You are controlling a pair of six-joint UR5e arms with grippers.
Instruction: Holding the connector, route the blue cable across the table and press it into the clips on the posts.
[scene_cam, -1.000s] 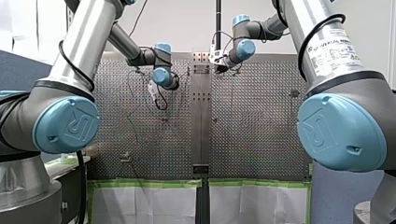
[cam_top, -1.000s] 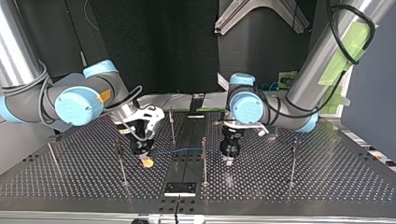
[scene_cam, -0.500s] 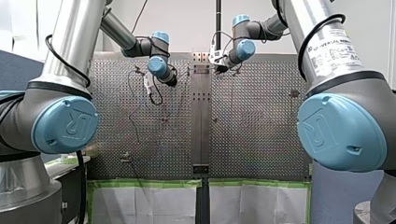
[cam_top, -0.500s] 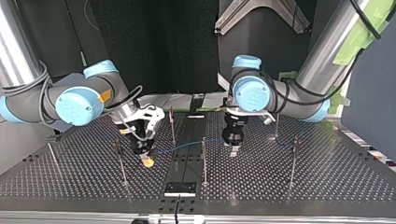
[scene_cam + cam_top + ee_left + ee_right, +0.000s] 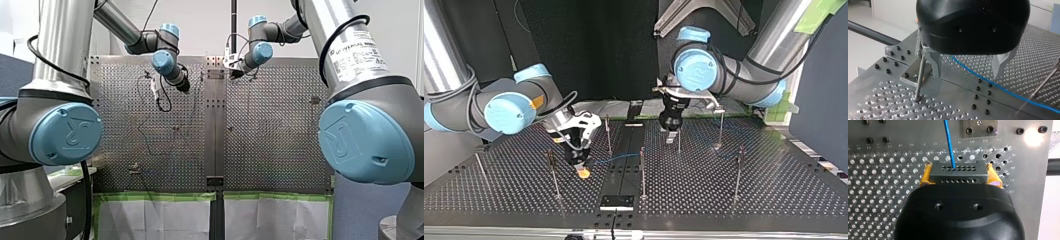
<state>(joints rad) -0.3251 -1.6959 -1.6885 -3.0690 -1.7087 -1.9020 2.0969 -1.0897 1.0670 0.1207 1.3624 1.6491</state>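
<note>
My right gripper (image 5: pixel 958 171) has yellow pads (image 5: pixel 925 176) and is shut on the grey connector (image 5: pixel 958 177). The blue cable (image 5: pixel 949 142) runs out of the connector over the plate. At the top view's left this gripper (image 5: pixel 582 171) holds the connector low over the table, and the blue cable (image 5: pixel 616 159) leads from it toward a middle post (image 5: pixel 642 170). My left gripper (image 5: pixel 670 137) hangs above the table further back, its metal fingers (image 5: pixel 934 66) open with nothing between them. The cable (image 5: pixel 998 88) passes below them, and a thin post (image 5: pixel 920 75) stands beside one finger.
Several thin posts stand on the perforated table (image 5: pixel 774 190), among them one at the top view's left (image 5: pixel 553 172), one at its right (image 5: pixel 738 172) and two behind (image 5: pixel 721 127) (image 5: pixel 608 132). A small black plate (image 5: pixel 616 202) lies at the near edge.
My left arm has lifted and drawn back from the cable toward the far side of the top view. My right gripper has stayed in place with the connector.
</note>
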